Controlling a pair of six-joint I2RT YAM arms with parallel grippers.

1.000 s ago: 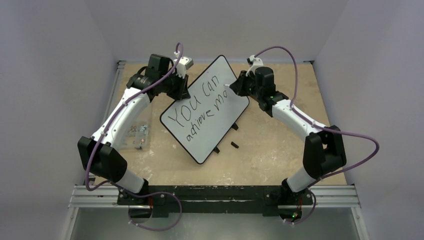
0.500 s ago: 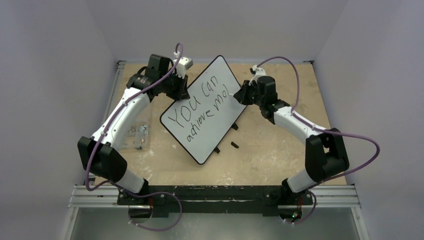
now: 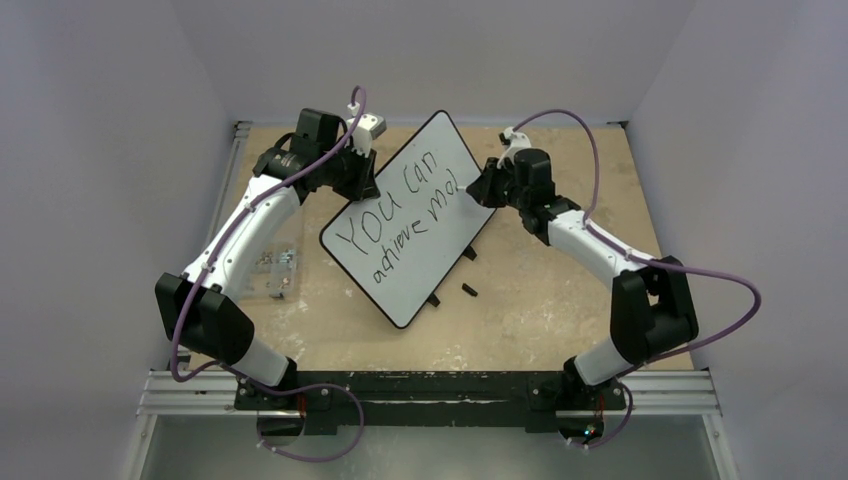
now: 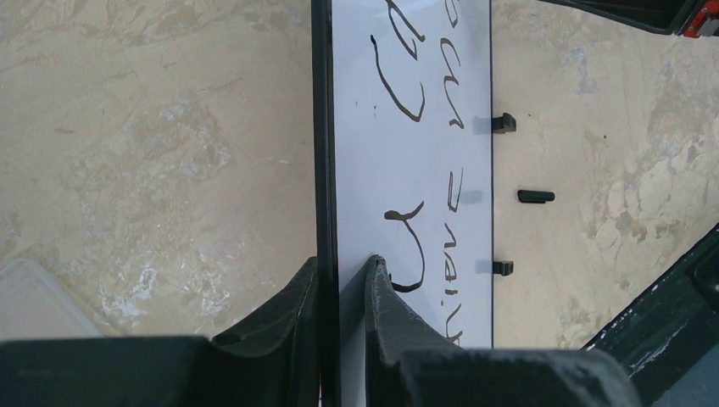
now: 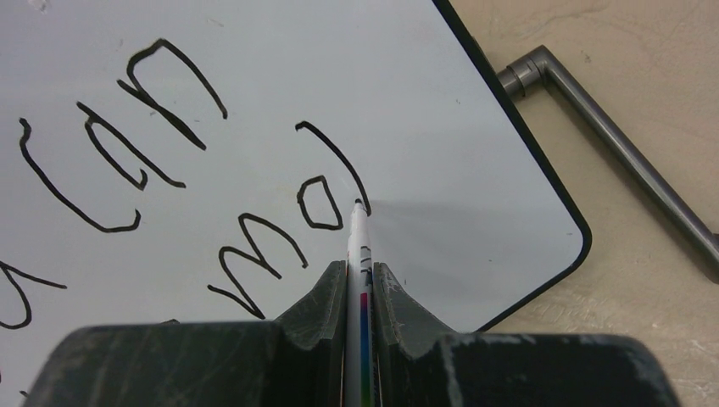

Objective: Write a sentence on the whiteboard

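- The whiteboard [image 3: 420, 285] lies slantwise in the middle of the table [image 3: 560, 310], between the two arms
- The left gripper [image 4: 341, 270] is clenched on the board's far-left edge, with the thin black frame pinched between its two fingers, so the board is steadied for writing
- The right gripper [image 5: 359, 270] is clamped tight on a marker pen [image 5: 358, 250], whose tip rests on the white surface near the board's right-hand corner
- The sentence [image 3: 400, 208] reads "You can" on the upper line and "achieve mo" on the lower
- Compared with a second ago, one new curved stroke stands just after the "o", and the right arm has shifted a little toward the board's right edge
- Over the last half second hardly anything has moved, and the pen tip sits at the end of that fresh stroke
- My reading is that this stroke begins the "r" of "more", which leaves the rest of that letter and an "e" to write
- Bare white remains to the right of the tip, though the rounded corner is near, so the last letters will likely need to stay compact
- A grey bent metal rod [image 5: 610, 136] lies on the table just beyond that corner, and a small black piece [image 3: 469, 291] sits loose beside the board's near edge; neither touches the pen
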